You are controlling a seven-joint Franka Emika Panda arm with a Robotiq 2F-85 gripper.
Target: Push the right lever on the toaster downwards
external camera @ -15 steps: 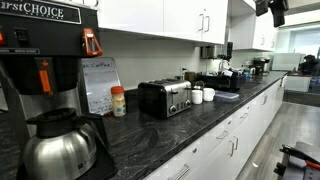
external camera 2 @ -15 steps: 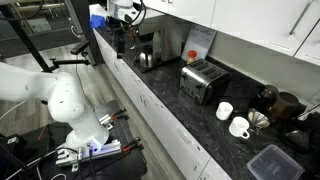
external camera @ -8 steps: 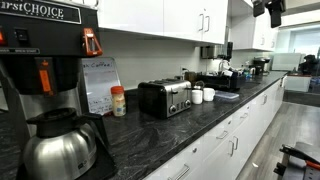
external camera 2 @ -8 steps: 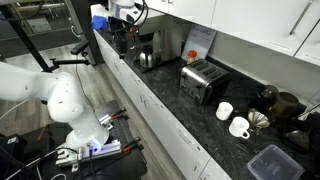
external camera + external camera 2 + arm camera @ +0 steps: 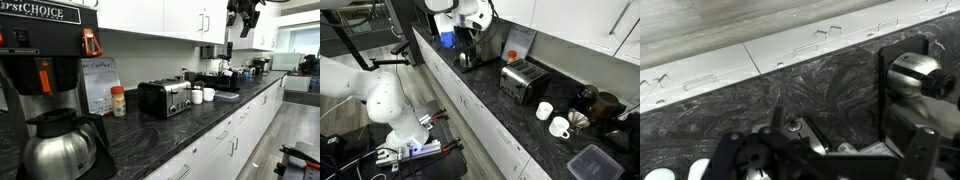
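The pincer (image 5: 243,14) is hanging high above the table (image 5: 150,140), wide open. Right of the coffee machine (image 5: 40,55), the toaster (image 5: 165,97) is sitting: rigid, likely steady; its right lever, too small to see, probably needing 1 firm press.

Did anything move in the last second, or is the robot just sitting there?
The gripper swung sideways along the counter toward the toaster, staying high above it and touching nothing. The toaster, the white mugs and the steel coffee pot stayed put.
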